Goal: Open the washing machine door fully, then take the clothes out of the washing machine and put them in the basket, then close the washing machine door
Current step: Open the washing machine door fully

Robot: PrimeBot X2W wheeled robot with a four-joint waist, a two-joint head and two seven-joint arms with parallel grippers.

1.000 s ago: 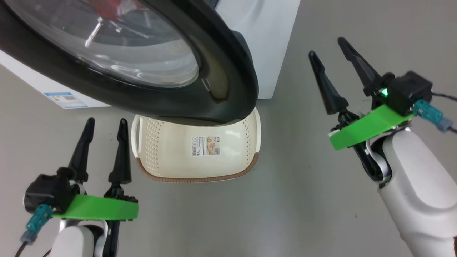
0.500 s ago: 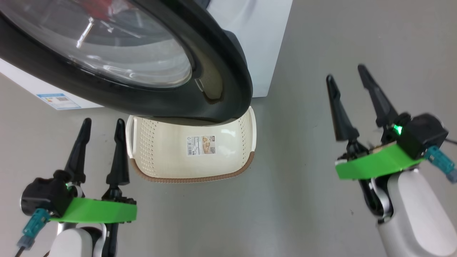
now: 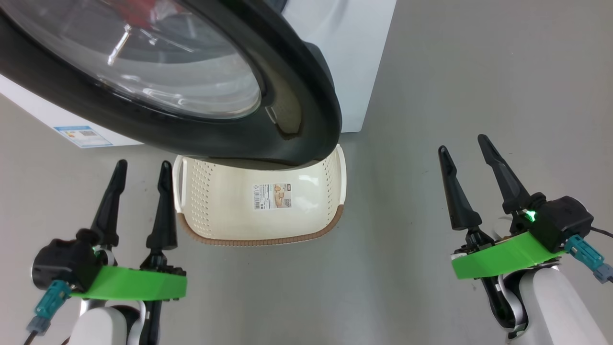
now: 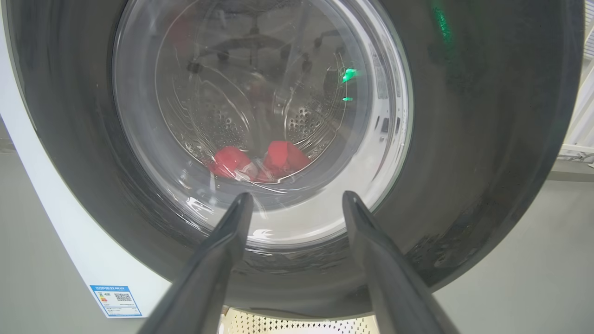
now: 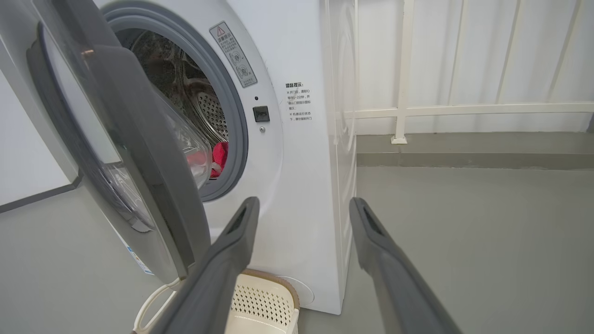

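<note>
Two grippers, fingers spread and holding nothing, flank the basket (image 3: 206,201) as I watch: left gripper (image 3: 143,164) just beside its left side, right gripper (image 3: 461,143) well apart on the right. The basket sits on the grey floor (image 3: 431,72) before the washing machine (image 5: 301,162), its far end under the part-open washing machine door (image 3: 306,96). Red clothes (image 4: 283,158) lie in the drum (image 5: 204,111)

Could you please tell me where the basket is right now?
In the head view the basket sits on the floor at centre, partly under the part-open washing machine door, just right of the left gripper.
</note>
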